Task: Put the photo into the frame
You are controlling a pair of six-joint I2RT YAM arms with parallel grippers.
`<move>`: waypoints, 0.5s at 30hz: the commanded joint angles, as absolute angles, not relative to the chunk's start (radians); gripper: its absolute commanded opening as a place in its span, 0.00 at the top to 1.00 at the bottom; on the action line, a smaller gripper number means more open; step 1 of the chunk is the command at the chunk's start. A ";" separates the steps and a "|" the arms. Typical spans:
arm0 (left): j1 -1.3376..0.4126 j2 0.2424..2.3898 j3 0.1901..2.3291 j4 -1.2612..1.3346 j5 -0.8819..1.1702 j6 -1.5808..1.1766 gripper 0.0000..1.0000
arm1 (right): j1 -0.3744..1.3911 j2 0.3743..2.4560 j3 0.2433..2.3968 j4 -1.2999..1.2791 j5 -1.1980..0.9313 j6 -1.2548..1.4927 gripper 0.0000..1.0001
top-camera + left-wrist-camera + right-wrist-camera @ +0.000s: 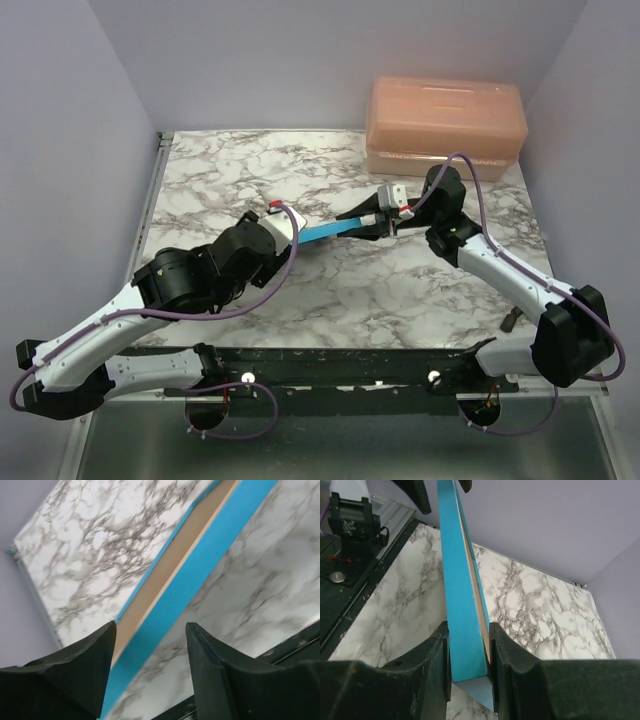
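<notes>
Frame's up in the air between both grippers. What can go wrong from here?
The frame hangs edge-on above the table, with the right gripper pinching one end; a slip could drop it.
The left gripper straddles the other end with a visible gap beside one finger, so it may twist.
The photo shows in no view.

High rear overview; two close wrist views, apparently of one frame (200,580)

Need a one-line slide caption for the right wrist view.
Right end effector clamps the blue frame edge-on over the marble table.
</notes>
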State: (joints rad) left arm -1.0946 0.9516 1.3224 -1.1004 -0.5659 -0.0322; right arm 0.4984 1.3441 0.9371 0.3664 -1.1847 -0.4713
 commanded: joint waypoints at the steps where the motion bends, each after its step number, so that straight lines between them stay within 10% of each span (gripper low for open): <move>1: -1.094 0.967 1.430 -0.966 -0.556 -0.105 0.31 | 0.512 1.311 0.974 0.302 -1.066 -0.241 1.00; 15: -1.044 0.996 1.561 -0.941 -0.430 -0.154 0.11 | 0.396 1.417 1.219 0.178 -1.134 0.447 1.00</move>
State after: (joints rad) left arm -1.0790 1.0016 1.5379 -0.9703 -0.5190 -0.1181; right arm 0.4549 1.3624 1.1400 0.2089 -0.9756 0.1352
